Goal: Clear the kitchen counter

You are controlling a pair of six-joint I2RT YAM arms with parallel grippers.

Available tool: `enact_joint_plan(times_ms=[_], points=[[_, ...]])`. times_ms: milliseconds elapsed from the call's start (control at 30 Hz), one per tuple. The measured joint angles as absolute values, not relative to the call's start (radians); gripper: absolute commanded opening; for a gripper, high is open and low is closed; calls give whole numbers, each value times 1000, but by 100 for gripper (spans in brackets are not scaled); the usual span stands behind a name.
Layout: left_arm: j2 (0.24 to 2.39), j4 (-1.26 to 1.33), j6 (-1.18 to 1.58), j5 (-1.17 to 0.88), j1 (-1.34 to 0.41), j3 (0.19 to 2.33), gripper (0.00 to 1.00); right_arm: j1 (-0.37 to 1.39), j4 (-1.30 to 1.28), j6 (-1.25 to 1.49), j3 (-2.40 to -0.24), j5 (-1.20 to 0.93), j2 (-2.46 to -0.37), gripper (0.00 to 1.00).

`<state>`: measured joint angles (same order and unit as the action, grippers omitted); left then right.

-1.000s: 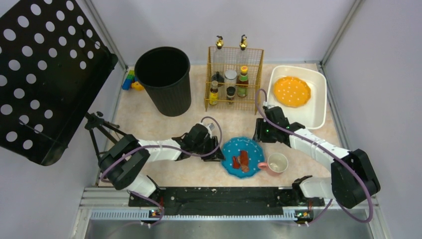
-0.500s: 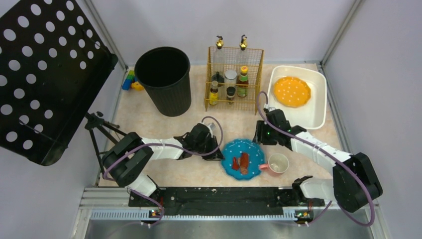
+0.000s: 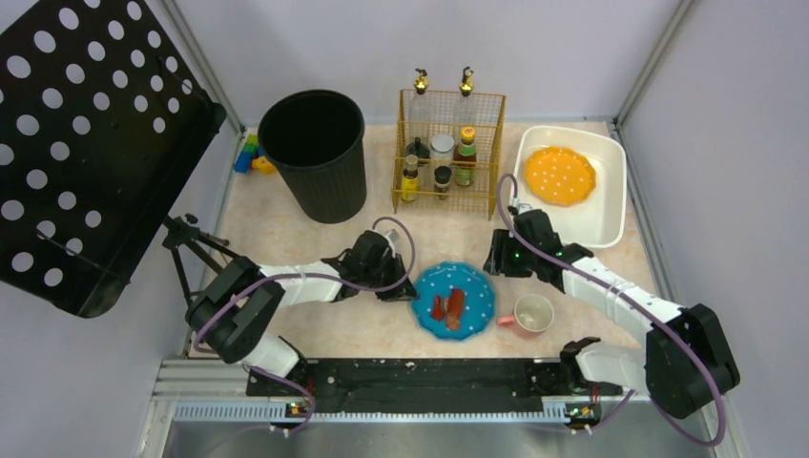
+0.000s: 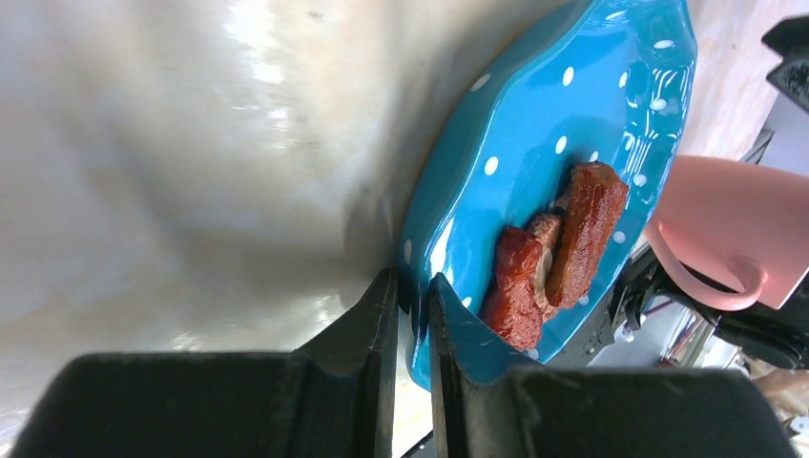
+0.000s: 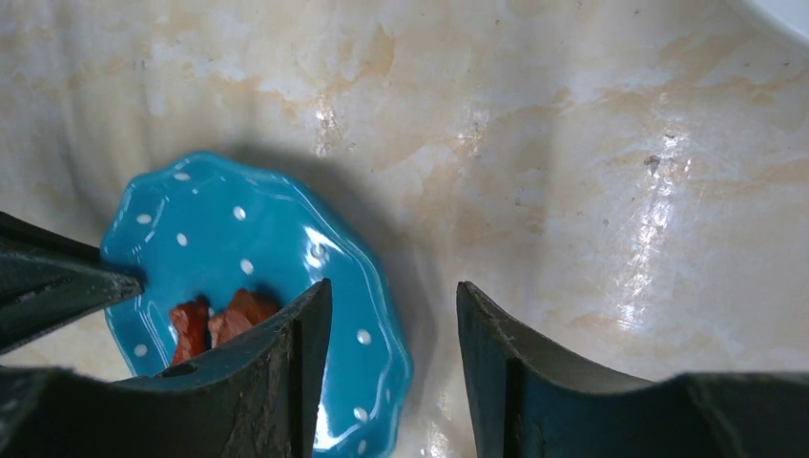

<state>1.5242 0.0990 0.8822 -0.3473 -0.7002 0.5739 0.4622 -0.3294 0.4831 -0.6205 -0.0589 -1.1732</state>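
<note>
A blue white-dotted plate with reddish-brown food pieces sits on the pale marbled kitchen counter at front centre. My left gripper is shut on the plate's left rim, one finger under it and one on top. My right gripper hangs open over the counter by the plate's far right edge, holding nothing. A pink mug stands just right of the plate.
At the back stand a black bin and a yellow wire rack of bottles. A white tub at the back right holds an orange plate. Toy blocks lie at the back left, a tripod at the left edge.
My left gripper has closed on the plate's rim and drawn the plate slightly to the left, away from the mug. The right gripper has opened a little wider.
</note>
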Motion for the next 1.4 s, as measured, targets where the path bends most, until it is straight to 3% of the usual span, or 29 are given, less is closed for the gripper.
enact_joint_plan(times_ms=[400, 633, 1400], points=[[1419, 103, 852, -390, -479, 469, 0, 462, -281, 509, -620, -162, -1173, 54], [1417, 214, 865, -442, -447, 408, 0, 462, -192, 543, -617, -235, -1225, 60], [1422, 437, 900, -524, -385, 285, 0, 463, 56, 614, -531, -382, -1382, 61]])
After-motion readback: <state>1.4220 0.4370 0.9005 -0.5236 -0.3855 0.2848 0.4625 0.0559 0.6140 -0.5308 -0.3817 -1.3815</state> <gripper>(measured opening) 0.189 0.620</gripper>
